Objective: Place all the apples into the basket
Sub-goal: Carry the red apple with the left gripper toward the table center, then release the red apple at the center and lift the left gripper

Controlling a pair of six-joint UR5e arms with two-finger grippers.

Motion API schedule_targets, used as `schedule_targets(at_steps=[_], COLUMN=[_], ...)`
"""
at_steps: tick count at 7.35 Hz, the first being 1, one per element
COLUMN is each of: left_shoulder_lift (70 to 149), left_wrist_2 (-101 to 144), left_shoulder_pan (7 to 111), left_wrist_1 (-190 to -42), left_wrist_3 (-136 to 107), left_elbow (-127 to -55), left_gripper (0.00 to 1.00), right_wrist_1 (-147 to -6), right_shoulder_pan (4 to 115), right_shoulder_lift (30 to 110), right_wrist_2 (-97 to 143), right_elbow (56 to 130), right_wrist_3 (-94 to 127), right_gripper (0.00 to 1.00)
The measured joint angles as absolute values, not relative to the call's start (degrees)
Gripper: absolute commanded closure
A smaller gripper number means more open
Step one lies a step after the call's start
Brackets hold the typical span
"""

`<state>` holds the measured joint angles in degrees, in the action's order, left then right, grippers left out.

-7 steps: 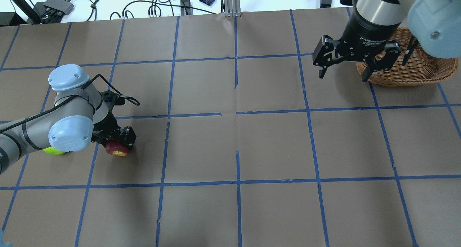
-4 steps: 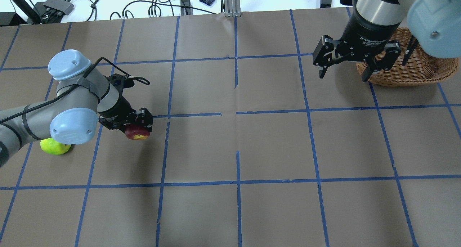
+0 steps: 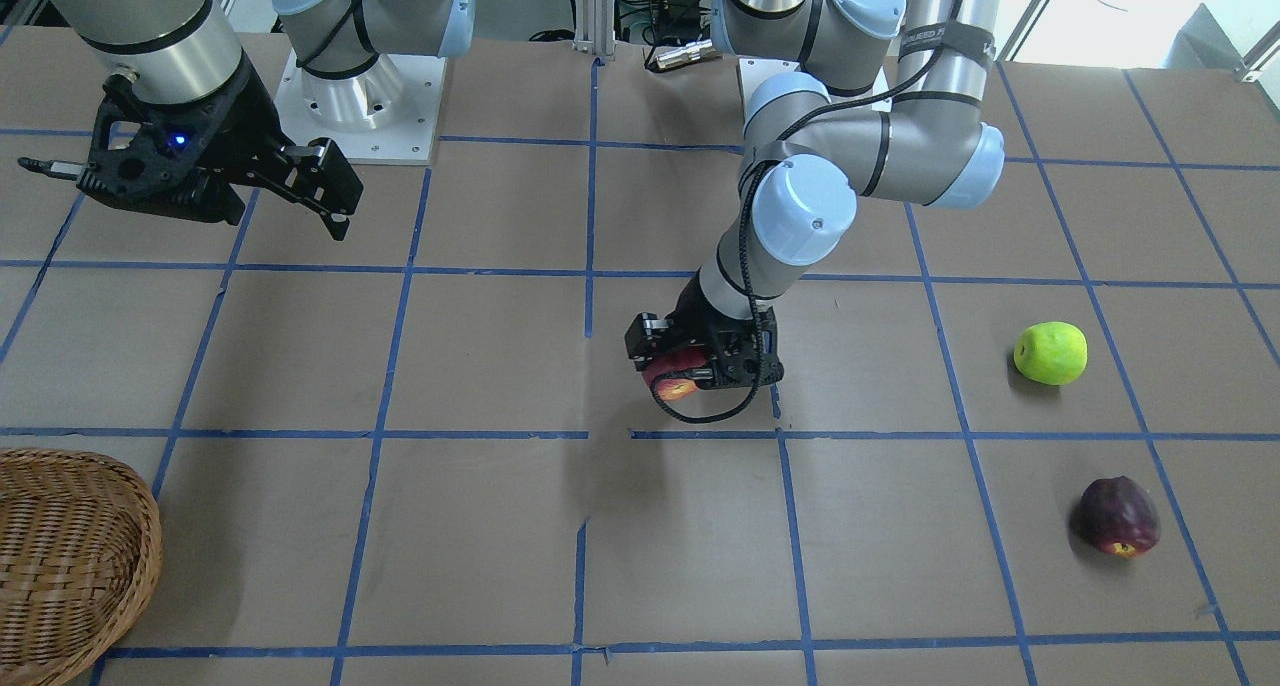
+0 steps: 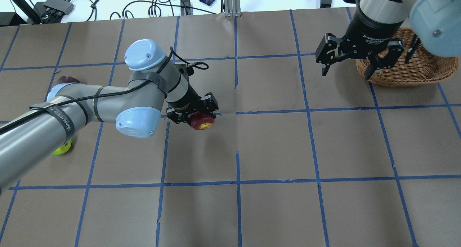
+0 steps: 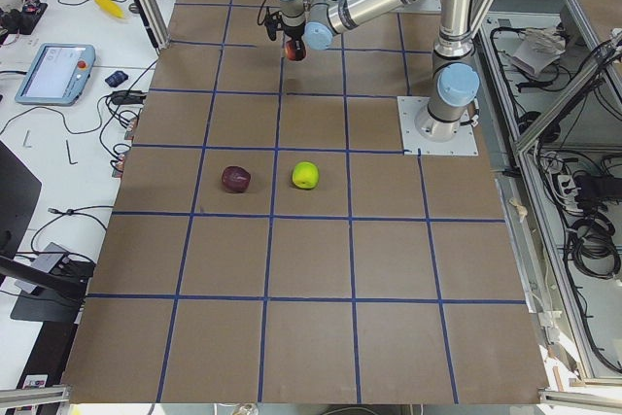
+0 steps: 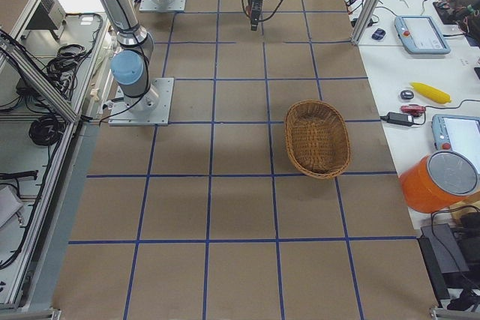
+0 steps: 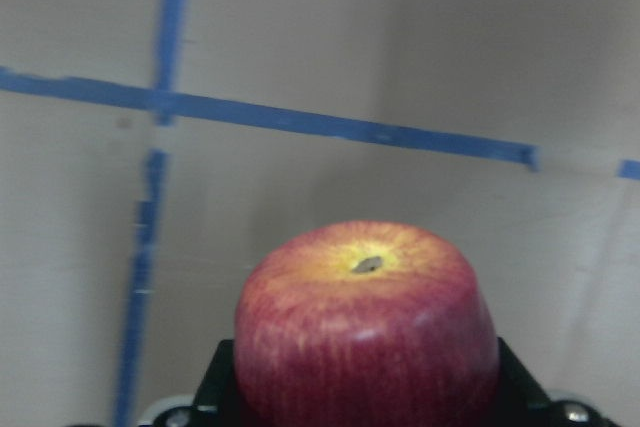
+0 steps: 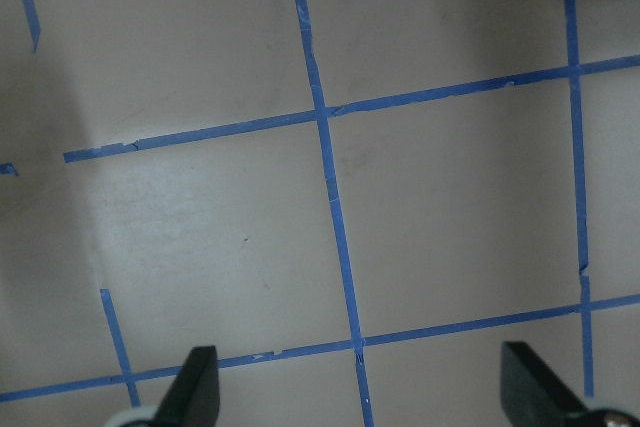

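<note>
Light was bright and even, falling from above. The red apple point(image 4: 202, 121) cast only a soft, diffuse shadow on the table point(image 4: 273, 146) just nearside of it in the overhead view, and a similar pale smudge lay below it in the front-facing view. Far beyond the apple, the white bench point(image 4: 108, 2) was washed out. In the left wrist view the apple carried a dull sheen, and the tape lines point(image 7: 300, 122) behind it were blurred.
</note>
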<state>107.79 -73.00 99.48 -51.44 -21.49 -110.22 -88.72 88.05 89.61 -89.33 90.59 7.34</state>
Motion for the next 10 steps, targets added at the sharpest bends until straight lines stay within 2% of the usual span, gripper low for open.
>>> schedule_targets(at_steps=[2, 3, 7, 8, 10], left_shoulder_lift=[112.6, 113.8, 112.8, 111.5, 107.7], left_wrist_2=[-69.4, -68.9, -68.6, -68.8, -70.6], left_shoulder_pan=[101.8, 102.3, 101.3, 99.4, 93.0], left_wrist_1=[-45.6, -44.4, -45.1, -49.1, -67.9], left_wrist_3=[-24.1, -24.5, -25.4, -24.4, -15.8], left_elbow=[-109.6, -109.5, -108.6, -106.5, -99.3], left_gripper=[0.63, 0.02, 0.00, 0.00, 0.00], right_wrist_1=[-88.7, -88.7, -89.3, -90.7, -93.1], right_shoulder_pan=[86.4, 85.8, 85.8, 86.0, 88.4], right_shoulder_lift=[88.5, 88.1, 87.9, 87.9, 87.5], right_wrist_2=[-88.9, -88.8, -88.7, -88.6, -85.9], right_elbow=[90.6, 90.6, 92.7, 93.5, 94.0], right_wrist_3=[7.5, 7.7, 8.1, 8.1, 8.0], right_gripper=[0.00, 0.00, 0.00, 0.00, 0.00])
